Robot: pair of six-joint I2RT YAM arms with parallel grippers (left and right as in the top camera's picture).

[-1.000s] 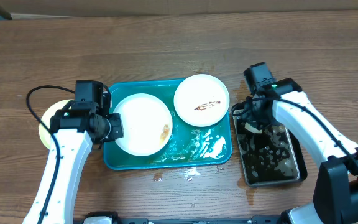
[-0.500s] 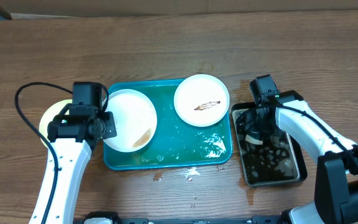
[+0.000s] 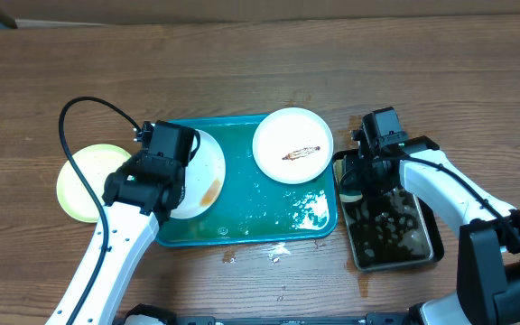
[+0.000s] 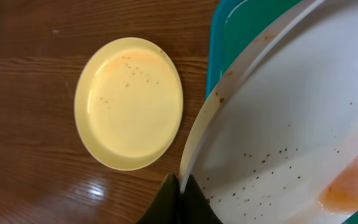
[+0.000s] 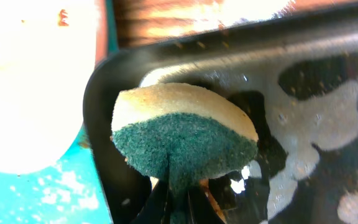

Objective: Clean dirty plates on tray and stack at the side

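Left gripper (image 4: 180, 193) low in the middle of its wrist view, dark fingers pinched narrow on the rim of a white plate (image 4: 278, 137). Plate filling the right side of that view, peppered with dark specks, with an orange-brown smear (image 4: 347, 183) at the right edge. From overhead, half hidden under the arm, over the left part of the teal tray (image 3: 269, 224); cannot tell whether lifted clear of the tray floor. To the left of the tray, flat on the wooden table (image 3: 242, 63) and apart from the held plate: a pale yellow plate (image 3: 84, 181), lightly speckled. In the tray's upper right corner, a second white plate (image 3: 292, 144) with a thin brown streak at its centre. Wet sheen and foam (image 3: 310, 209) across the tray's lower right. Right gripper (image 5: 176, 193) at the bottom of its own view, closed on a sponge (image 5: 182, 134), tan on top and green scouring side below, squeezed to a wedge. Sponge held over the upper left corner of the narrow black tray (image 3: 395, 244), itself just right of the teal one and patched with dirty water.
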